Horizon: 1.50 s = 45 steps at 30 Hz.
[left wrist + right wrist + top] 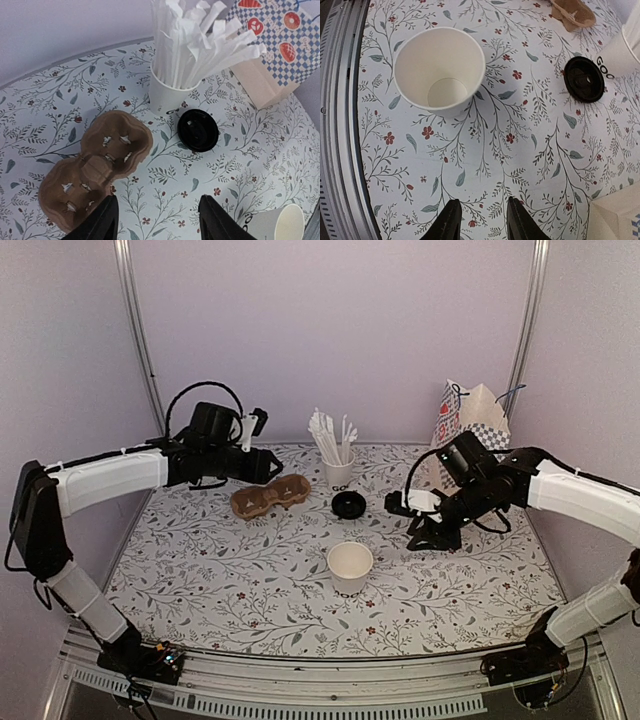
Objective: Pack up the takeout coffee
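Jaws apart and empty, my right pincer [481, 220] hovers over the table [200, 580]. Left of it lies the lid [349, 504], flat beside the straw cup [338, 472]. The cup [349, 566] stands open, left and nearer. My left pincer [157, 222], also apart, looks farther off.

Count on the tabletop [200, 580]: you have two white paper cups, namely one open cup [349, 566] and one straw cup [339, 473]. One black lid [348, 504]. One brown pulp carrier [270, 498], with two wells in your left wrist view. One printed paper bag [470, 425]. The white straws [328, 436] are one dense bundle, overlapping too much for you to count.
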Each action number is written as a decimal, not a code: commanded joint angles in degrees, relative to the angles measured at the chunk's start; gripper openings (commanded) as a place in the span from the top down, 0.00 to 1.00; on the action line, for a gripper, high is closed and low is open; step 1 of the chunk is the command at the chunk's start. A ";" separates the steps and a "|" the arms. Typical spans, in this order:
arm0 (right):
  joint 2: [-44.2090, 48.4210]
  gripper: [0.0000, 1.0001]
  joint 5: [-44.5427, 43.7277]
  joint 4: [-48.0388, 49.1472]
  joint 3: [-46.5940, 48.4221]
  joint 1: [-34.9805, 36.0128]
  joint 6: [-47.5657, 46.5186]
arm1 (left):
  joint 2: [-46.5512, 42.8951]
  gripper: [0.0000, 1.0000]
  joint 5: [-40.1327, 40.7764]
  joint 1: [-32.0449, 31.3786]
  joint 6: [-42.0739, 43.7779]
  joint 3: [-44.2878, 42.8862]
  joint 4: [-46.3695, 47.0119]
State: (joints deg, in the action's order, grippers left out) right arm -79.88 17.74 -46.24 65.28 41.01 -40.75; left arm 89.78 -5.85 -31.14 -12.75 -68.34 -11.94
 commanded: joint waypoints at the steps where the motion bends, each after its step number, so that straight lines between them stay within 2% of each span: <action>1: 8.48 0.66 4.57 13.77 -11.44 -9.38 6.80 | 6.13 0.44 -1.29 -5.29 -3.63 -3.48 -4.62; 3: 13.55 0.65 6.20 18.71 -19.12 -12.06 8.80 | 9.52 0.46 -0.18 -7.38 -5.36 -5.26 -6.15; 7: 21.80 0.58 9.76 25.64 -27.71 -17.19 10.38 | 14.97 0.48 5.54 -10.87 -9.43 -8.85 -8.13; 11: 24.96 0.57 7.83 26.48 -28.20 -18.00 8.79 | 19.64 0.47 7.94 -12.21 -14.76 -9.49 -5.35; 20: 22.69 0.56 8.80 26.17 -28.64 -18.07 7.19 | 30.81 0.46 10.28 -14.05 -21.26 -17.18 -0.26; 40: 22.29 0.55 9.17 24.80 -28.14 -18.03 5.16 | 40.66 0.47 13.69 -11.76 -28.06 -24.56 5.97; 45: 21.83 0.55 9.07 24.73 -28.12 -18.06 4.99 | 42.30 0.54 15.69 -11.76 -28.92 -26.07 5.54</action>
State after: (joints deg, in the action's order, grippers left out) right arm -58.19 26.11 -21.39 37.10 23.22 -35.24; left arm 130.65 7.40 -43.38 -40.49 -92.58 -7.55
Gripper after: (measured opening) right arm 0.446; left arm 0.494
